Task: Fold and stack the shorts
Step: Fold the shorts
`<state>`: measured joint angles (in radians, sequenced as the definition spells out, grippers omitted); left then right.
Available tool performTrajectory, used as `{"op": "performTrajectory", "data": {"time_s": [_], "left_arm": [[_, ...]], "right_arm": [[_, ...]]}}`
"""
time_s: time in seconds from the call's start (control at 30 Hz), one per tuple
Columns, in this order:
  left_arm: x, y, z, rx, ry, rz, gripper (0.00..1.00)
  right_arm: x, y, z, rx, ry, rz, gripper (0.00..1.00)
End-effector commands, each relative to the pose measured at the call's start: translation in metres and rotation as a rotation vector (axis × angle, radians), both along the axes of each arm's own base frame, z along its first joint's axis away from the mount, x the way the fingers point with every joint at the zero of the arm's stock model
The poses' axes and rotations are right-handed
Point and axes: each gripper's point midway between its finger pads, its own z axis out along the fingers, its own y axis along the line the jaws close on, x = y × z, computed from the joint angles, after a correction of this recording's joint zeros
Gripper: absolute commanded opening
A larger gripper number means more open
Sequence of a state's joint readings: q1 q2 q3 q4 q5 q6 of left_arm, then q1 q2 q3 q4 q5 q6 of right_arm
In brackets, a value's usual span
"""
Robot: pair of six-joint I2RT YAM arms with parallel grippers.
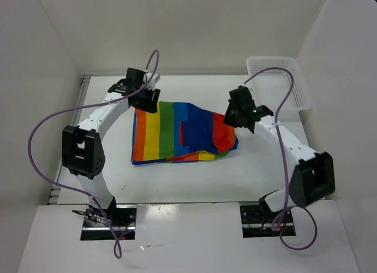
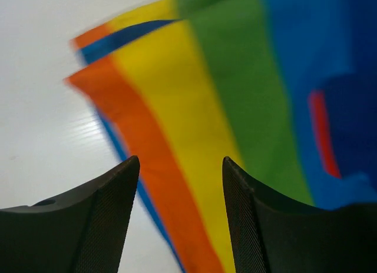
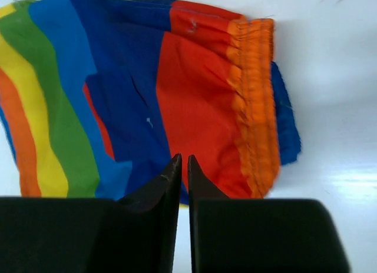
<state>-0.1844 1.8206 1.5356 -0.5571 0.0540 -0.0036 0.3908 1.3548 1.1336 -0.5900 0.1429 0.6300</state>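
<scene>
The rainbow-striped shorts [image 1: 179, 132] lie folded flat on the white table, orange and yellow stripes at the left, dark blue and red at the right. My left gripper [image 1: 148, 99] hovers over their far left corner, jaws open and empty; in the left wrist view [image 2: 181, 161] it is above the orange stripe [image 2: 147, 161]. My right gripper [image 1: 232, 119] hovers over the right end of the shorts, jaws shut with nothing between them; in the right wrist view [image 3: 184, 159] it is above the red panel [image 3: 194, 102] beside the orange waistband [image 3: 256, 96].
A white mesh basket [image 1: 280, 79] stands at the far right corner of the table. White walls enclose the table on the left, back and right. Purple cables loop from both arms.
</scene>
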Motion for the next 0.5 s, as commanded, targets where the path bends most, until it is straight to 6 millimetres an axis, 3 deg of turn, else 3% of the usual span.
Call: {"op": "performTrajectory", "data": {"time_s": [0.0,0.07,0.1,0.2,0.23,0.3,0.4,0.47], "left_arm": [[-0.054,-0.06,-0.011,-0.122,0.158,-0.197,0.66],[-0.075,-0.075,-0.033,-0.128,0.23,-0.242,0.66],[-0.096,-0.083,-0.054,-0.124,0.303,-0.274,0.65],[-0.124,-0.095,-0.083,-0.126,0.383,-0.322,0.65],[-0.13,-0.1,-0.091,-0.104,0.38,-0.34,0.65],[-0.145,-0.085,-0.12,-0.02,0.44,-0.31,0.63],[-0.154,-0.066,-0.141,0.081,0.469,-0.276,0.63],[-0.159,-0.053,-0.148,0.139,0.48,-0.251,0.63]], "right_arm": [[0.044,0.03,-0.006,0.041,-0.041,0.051,0.11],[0.054,0.037,-0.018,0.041,-0.017,0.06,0.08],[0.061,0.039,-0.032,0.029,0.015,0.059,0.06],[0.075,0.038,-0.052,-0.006,0.02,0.031,0.0],[0.077,0.039,-0.071,-0.013,0.055,0.024,0.0],[0.084,0.035,-0.086,-0.03,0.076,0.007,0.0],[0.093,0.03,-0.13,-0.081,0.155,-0.016,0.0],[0.098,0.019,-0.14,-0.086,0.177,-0.079,0.0]]}}
